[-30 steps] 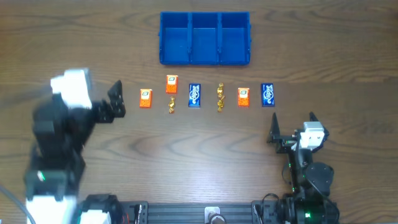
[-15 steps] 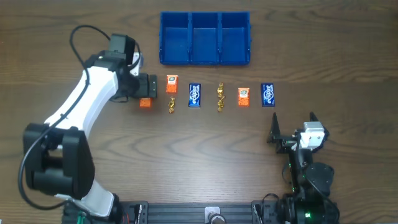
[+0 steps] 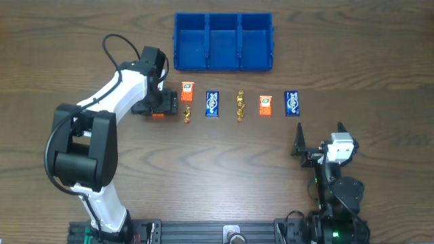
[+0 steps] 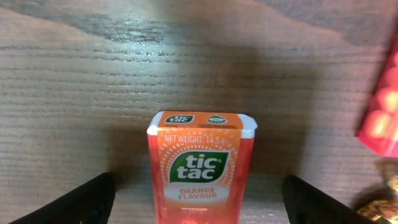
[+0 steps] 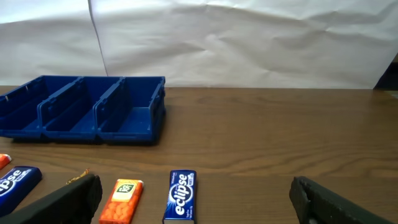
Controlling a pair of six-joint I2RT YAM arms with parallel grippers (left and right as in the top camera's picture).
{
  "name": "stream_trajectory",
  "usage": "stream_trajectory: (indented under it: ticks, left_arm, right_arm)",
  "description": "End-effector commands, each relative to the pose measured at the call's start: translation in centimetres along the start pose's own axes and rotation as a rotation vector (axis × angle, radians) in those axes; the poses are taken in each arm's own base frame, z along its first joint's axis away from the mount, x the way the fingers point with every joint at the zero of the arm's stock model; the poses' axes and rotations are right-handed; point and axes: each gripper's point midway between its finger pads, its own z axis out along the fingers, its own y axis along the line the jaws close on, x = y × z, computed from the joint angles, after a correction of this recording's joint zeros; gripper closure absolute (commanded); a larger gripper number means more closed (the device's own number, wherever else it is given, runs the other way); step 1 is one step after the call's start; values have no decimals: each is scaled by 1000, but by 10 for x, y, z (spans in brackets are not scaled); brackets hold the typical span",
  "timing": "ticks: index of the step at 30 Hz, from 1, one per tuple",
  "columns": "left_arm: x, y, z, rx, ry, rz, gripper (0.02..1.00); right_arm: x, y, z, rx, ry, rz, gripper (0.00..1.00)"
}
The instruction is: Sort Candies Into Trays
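Observation:
My left gripper (image 3: 161,106) is low over the leftmost orange mint box (image 4: 201,168), open, one finger (image 4: 84,200) on each side and neither touching it. A corner of that box (image 3: 159,114) peeks out under the gripper in the top view. A second orange box (image 3: 187,91), a gold candy (image 3: 187,114), a blue mint pack (image 3: 212,103), two more gold candies (image 3: 240,106), a third orange box (image 3: 265,105) and a second blue pack (image 3: 292,103) lie in a row. The blue three-compartment tray (image 3: 224,62) sits behind them. My right gripper (image 3: 319,137) stands open near its base.
The tray (image 5: 87,115) and the nearest blue pack (image 5: 179,196) and orange box (image 5: 122,200) lie ahead of the right gripper (image 5: 194,214). Bare wooden table surrounds the row. A white backdrop rises behind the table's far edge.
The left arm swung from the table's left side over to the candy row and came down around the leftmost orange box. The right arm stayed still.

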Motion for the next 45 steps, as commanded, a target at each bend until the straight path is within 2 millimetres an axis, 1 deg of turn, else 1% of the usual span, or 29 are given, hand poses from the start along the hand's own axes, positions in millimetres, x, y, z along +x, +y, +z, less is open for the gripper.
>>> stream_trajectory:
  ticks: [1,4,7,10,11,13,14,15,17,18,19,20,22,23,24,25,26,28,30,31,32,34,38,41,45]
  left_arm:
    - [5,3,9,-19,21,-12,231]
    - [4,5,10,-29,20,-29,354]
    - [4,5,10,-29,19,-39,566]
    - [1,4,10,-26,8,-52,713]
    - [0,4,10,-23,4,-59,733]
    - [-3,2,5,-16,-11,-85,741]
    - [-9,-3,-10,3,-49,-98,750]
    - [-25,-16,-49,26,-162,-115,750]
    - [-43,-26,-100,23,-313,-147,752]
    - [-53,-33,-129,28,-397,-151,759]
    - [-63,-39,-153,30,-467,-150,761]
    - [-69,-44,-169,32,-512,-145,766]
    - [-92,-59,-218,42,-629,-139,768]
    - [-108,-68,-237,51,-670,-123,768]
    - [-117,-72,-245,54,-683,-114,766]
    - [-127,-77,-248,55,-689,-106,770]
    - [-139,-83,-247,50,-685,-98,772]
    - [-156,-90,-234,38,-657,-94,774]
    - [-168,-96,-214,23,-622,-90,772]
    - [-173,-99,-200,17,-602,-87,766]
    - [-178,-102,-180,14,-572,-90,768]
    - [-183,-105,-154,9,-536,-88,768]
    - [-187,-109,-121,9,-492,-82,768]
    - [-187,-106,-113,8,-478,-84,768]
    - [-188,-103,-113,14,-474,-78,766]
  right_arm:
    - [2,0,0,1,2,-14,1]
    - [2,0,0,1,2,-14,1]
    - [2,0,0,1,2,-14,1]
    - [2,0,0,1,2,-14,1]
    - [2,0,0,1,2,-14,1]
    - [2,0,0,1,2,-14,1]
    - [2,-1,0,1,2,-14,1]
    - [2,0,0,1,2,-14,1]
    - [2,0,0,1,2,-14,1]
    - [2,0,0,1,2,-14,1]
    - [2,-1,0,1,2,-14,1]
    - [2,0,0,1,2,-14,3]
    - [2,0,0,1,2,-14,1]
    - [2,0,0,1,2,-14,1]
    - [2,0,0,1,2,-14,1]
    - [2,0,0,1,2,-14,1]
    - [2,-1,0,1,2,-14,1]
    - [2,0,0,1,2,-14,1]
    - [2,0,0,1,2,-14,3]
    - [2,0,0,1,2,-14,1]
    - [2,0,0,1,2,-14,1]
    - [2,0,0,1,2,-14,3]
    - [2,0,0,1,2,-14,1]
    - [2,0,0,1,2,-14,1]
    - [2,-1,0,1,2,-14,1]
